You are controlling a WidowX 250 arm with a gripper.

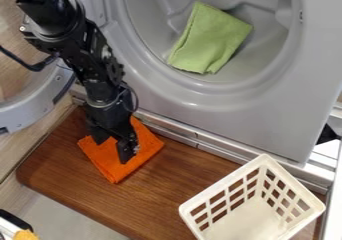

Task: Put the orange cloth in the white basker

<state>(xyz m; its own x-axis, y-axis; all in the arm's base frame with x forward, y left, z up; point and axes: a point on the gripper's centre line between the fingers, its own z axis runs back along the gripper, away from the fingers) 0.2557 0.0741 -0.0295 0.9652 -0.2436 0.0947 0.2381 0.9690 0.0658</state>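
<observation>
White basket (pixel 223 185) lay nearest; we saw fingers (pixel 125 152) apart at orange cloth (pixel 109 160), apparently ungripped; lifting, placing remained.

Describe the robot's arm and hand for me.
The arm is black, built of chunky, angular segments dotted with small silvery screws. A black cable loops out from its side, and a thinner wire curves near the wrist. The hand is black too, with two fingers.

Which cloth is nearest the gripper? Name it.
The orange cloth: it lies on the brown board, right at the gripper, while the green cloth is in the drum.
</observation>
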